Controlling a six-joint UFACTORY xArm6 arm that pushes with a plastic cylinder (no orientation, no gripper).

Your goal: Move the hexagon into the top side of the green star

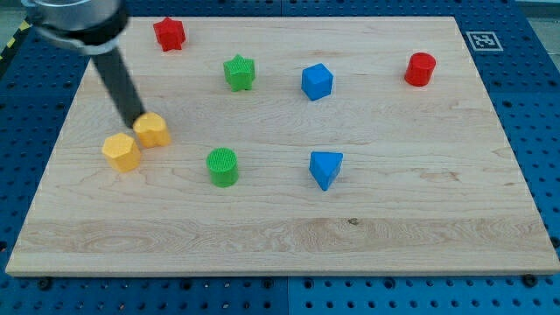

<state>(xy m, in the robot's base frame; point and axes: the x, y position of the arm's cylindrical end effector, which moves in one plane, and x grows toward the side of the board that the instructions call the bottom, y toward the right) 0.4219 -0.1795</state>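
1. My tip (138, 122) sits right against the view's left edge of one yellow block (153, 129); no jaws here (just a plain rod).
2. A second yellow block (121, 151) lies just beside, lower left; that one is the hexagon.
3. The green star (239, 72) is well apart, toward the view's upper right.
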